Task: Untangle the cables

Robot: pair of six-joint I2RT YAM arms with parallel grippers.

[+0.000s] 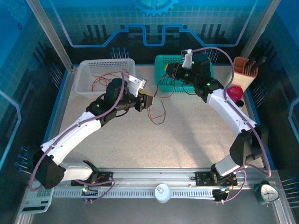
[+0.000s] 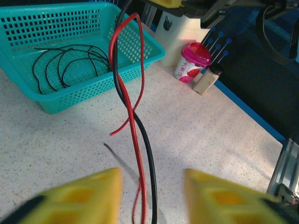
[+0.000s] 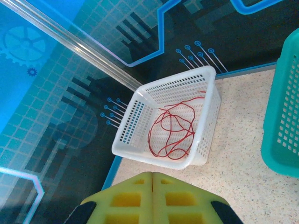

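A red cable (image 2: 135, 135) and a black cable (image 2: 146, 140) rise together from the tabletop, passing between the yellow fingers (image 2: 93, 196) of my left gripper (image 2: 152, 179), which is open and not touching them. In the top view these cables (image 1: 159, 114) hang from my right gripper (image 1: 166, 77) at the teal basket's (image 1: 161, 58) front left corner. The right gripper (image 3: 153, 175) is shut, and its pads hide the pinch point. My left gripper (image 1: 148, 100) hovers just left of the hanging strands. More black cables (image 2: 65, 60) lie in the teal basket (image 2: 93, 100), and red cables (image 3: 173, 130) in the white basket (image 3: 154, 161).
The white basket (image 1: 84, 77) stands at the back left. A pink-lidded cup (image 1: 235, 92) and a brown holder (image 1: 245, 70) stand at the right edge. A small clock (image 1: 268, 192) and a calculator (image 1: 37, 200) sit by the near rail.
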